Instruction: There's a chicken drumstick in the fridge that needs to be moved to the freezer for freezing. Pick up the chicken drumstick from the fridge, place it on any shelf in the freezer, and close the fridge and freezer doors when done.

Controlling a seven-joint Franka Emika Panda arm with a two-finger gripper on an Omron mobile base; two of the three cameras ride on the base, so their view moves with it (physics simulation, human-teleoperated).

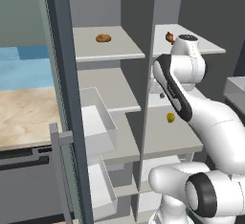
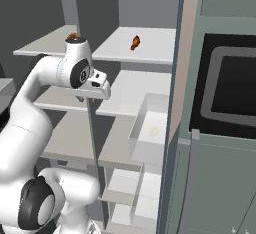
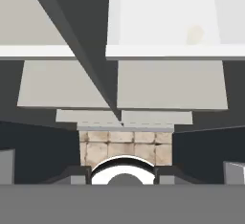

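Because both doors stand swung wide, the freezer (image 1: 110, 74) and fridge (image 1: 191, 7) show their flat white shelves. The chicken drumstick (image 2: 135, 42), a small reddish-brown lump tapering to bone, lies on the top fridge shelf, at about one o'clock from the tool (image 2: 95, 90). The round golden bun (image 1: 103, 38) sits on the top freezer shelf. Whether the tool is open or closed cannot be told; nothing appears held.
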